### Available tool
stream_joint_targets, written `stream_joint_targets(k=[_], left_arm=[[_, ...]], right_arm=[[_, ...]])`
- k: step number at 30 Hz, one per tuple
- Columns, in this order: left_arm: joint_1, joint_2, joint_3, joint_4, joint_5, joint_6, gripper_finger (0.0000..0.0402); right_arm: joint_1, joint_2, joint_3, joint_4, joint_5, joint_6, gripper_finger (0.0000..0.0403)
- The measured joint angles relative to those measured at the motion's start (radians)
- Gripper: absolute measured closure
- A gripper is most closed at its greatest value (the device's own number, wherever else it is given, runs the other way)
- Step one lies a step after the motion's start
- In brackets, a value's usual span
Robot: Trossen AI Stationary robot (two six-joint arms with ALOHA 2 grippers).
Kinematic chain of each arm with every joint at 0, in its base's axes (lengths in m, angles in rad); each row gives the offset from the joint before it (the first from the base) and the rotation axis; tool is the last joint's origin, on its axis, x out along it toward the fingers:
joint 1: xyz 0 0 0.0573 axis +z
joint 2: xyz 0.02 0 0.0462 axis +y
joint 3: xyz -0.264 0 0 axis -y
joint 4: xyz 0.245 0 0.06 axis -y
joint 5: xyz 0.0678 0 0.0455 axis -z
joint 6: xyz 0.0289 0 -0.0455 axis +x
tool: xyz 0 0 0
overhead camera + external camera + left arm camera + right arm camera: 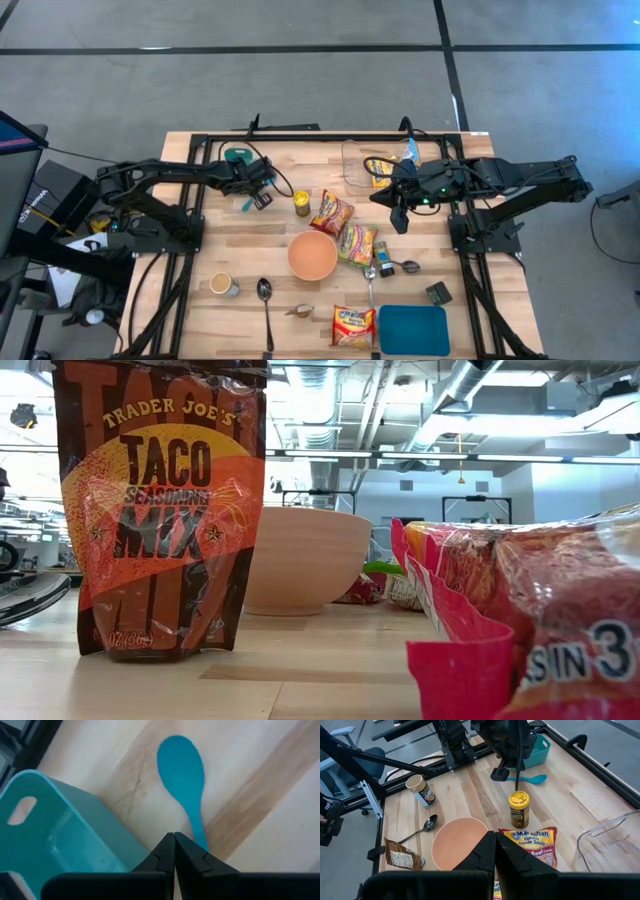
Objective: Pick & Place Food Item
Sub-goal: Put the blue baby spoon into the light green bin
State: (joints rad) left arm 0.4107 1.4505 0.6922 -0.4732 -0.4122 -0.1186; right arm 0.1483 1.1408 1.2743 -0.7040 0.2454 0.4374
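Note:
The food items lie mid-table: ramen packets [332, 212] [357, 245] [353, 325], a yellow-lidded spice jar [301, 203] and a taco seasoning packet [160, 510], which stands upright near the front edge. An orange bowl [312, 255] sits among them. My left gripper [262, 198] is shut, low over the far left of the table, above the handle end of a teal spoon [182, 770] that lies flat on the wood. My right gripper [400, 222] hangs shut, high above the table right of the ramen packets, with nothing between its fingers [495, 840]. My left gripper's shut fingers [174, 842] slant down beside the teal spoon's handle end [200, 832]. The right finger hides the handle's tip, so I cannot tell whether they touch it.
A teal basket [50, 830] stands just beyond the spoon, and a clear container [370, 165] sits at the back, right of the middle. A labelled jar [222, 285], a metal spoon [265, 300], a blue tray [412, 330] and small cutlery [385, 268] lie toward the near edge.

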Motion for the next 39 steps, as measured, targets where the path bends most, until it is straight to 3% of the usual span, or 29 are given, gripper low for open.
stream_joint_targets(k=[10, 23, 39], left_arm=[[-0.039, 0.096, 0.002, 0.015, -0.016, 0.010, 0.0402], [-0.041, 0.080, 0.000, 0.034, 0.035, 0.009, 0.0401], [-0.117, 0.080, 0.000, 0.083, 0.052, 0.009, 0.0401]], right_arm=[[0.000, 0.000, 0.000, 0.000, 0.000, 0.000, 0.0401], [0.000, 0.000, 0.000, -0.002, 0.000, -0.003, 0.0401], [0.000, 0.000, 0.000, -0.008, 0.000, -0.003, 0.0401]])
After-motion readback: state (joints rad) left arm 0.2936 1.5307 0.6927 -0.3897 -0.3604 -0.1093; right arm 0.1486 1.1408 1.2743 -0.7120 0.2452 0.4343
